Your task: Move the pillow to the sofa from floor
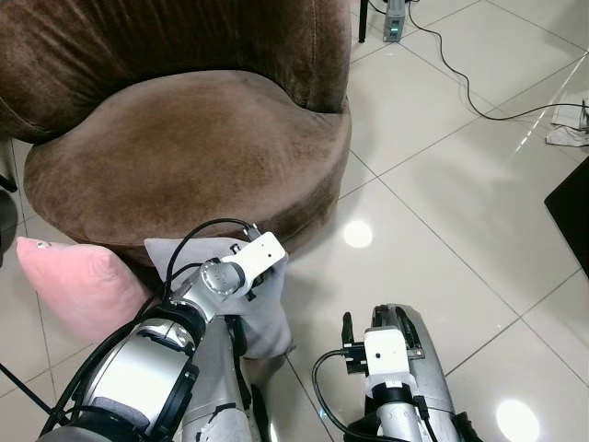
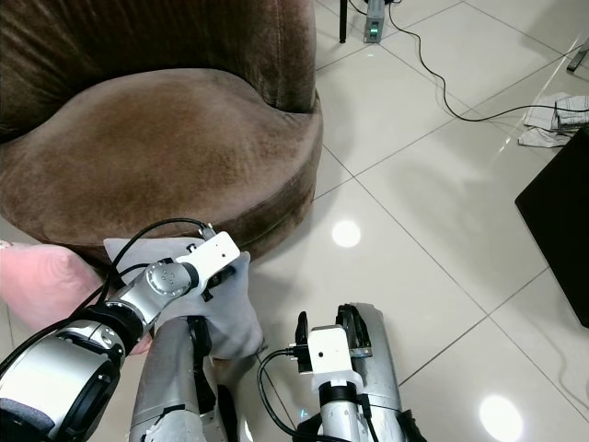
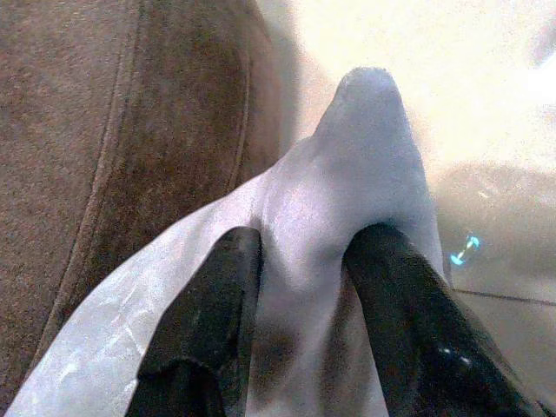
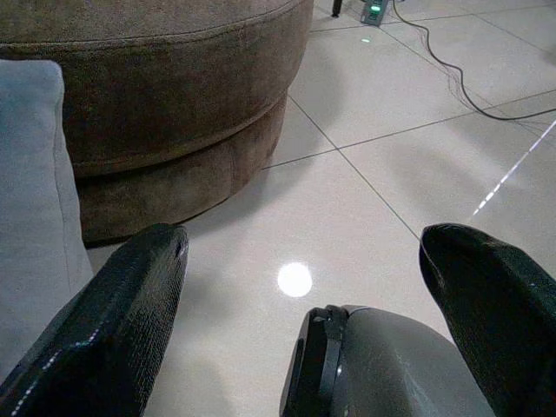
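A grey pillow (image 1: 267,322) stands on the tiled floor, leaning against the base of the round brown sofa (image 1: 184,157). My left gripper (image 3: 300,248) is shut on the pillow's upper edge, and the fabric bunches up between its two black fingers (image 3: 217,287). Down by my right leg, to the right of the pillow, my right gripper (image 4: 304,239) is open with nothing between its fingers. The sofa seat holds nothing.
A pink pillow (image 1: 78,281) lies on the floor to the left of the grey one, against the sofa base. A black cable (image 1: 460,83) runs across the tiles at the back right, near a white cloth (image 1: 566,129). A black object (image 1: 571,207) stands at the right edge.
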`<state>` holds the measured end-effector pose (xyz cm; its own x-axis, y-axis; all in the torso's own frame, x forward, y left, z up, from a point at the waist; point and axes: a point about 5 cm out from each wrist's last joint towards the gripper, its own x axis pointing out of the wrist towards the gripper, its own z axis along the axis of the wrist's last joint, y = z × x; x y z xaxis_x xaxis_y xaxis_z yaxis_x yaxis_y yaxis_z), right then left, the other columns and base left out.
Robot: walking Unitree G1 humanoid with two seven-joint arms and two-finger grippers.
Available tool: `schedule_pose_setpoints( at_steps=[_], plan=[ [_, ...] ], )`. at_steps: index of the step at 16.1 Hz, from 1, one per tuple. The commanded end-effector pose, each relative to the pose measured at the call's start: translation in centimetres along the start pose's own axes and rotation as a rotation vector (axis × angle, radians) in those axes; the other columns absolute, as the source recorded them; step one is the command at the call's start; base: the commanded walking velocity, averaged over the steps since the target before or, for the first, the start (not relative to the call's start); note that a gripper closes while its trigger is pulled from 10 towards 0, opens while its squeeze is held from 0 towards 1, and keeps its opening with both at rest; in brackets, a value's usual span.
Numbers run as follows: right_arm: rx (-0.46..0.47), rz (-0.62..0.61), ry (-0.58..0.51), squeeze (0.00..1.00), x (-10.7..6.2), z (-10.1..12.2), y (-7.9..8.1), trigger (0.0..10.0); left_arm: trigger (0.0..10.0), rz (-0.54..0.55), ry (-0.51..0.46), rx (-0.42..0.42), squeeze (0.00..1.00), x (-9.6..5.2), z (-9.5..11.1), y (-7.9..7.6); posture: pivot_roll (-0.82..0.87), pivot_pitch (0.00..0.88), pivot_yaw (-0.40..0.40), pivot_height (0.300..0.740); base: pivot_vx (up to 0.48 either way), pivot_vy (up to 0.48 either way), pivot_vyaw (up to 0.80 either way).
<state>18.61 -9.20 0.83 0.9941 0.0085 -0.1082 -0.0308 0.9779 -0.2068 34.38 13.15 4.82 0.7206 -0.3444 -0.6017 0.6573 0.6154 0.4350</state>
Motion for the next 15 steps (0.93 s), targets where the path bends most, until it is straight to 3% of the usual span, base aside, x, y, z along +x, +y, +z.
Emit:
schedule_pose_setpoints(
  at_steps=[1,3,7,10,15],
  plan=[
    [0.033,0.014,0.025,0.0,-0.5,0.0,1.1,10.0,0.0,-0.001,-0.012,-0.077,0.0,0.0,0.0,0.1,-0.05,0.218,0.116,0.515,0.0,0.0,0.0],
    [0.032,0.016,0.025,0.0,-0.5,0.0,1.1,10.0,0.0,-0.008,-0.067,-0.17,0.0,0.0,0.5,0.0,-0.04,0.219,0.111,0.515,0.0,0.0,0.0],
    [0.028,0.029,0.022,0.0,-0.2,0.1,1.0,10.0,0.0,-0.006,-0.107,-0.195,0.0,-0.1,0.9,0.4,-0.02,0.22,0.106,0.515,0.0,0.0,0.0],
    [0.027,0.031,0.022,0.0,-0.1,0.1,1.1,10.0,0.0,0.008,-0.208,-0.254,0.0,-0.3,2.8,1.9,-0.02,0.209,0.108,0.515,0.0,0.0,0.0],
    [0.028,0.031,0.021,0.0,0.1,0.1,1.2,10.0,0.0,-0.003,-0.314,-0.253,0.0,-0.8,4.7,3.1,-0.01,0.191,0.114,0.515,0.0,0.0,0.0]
  ],
)
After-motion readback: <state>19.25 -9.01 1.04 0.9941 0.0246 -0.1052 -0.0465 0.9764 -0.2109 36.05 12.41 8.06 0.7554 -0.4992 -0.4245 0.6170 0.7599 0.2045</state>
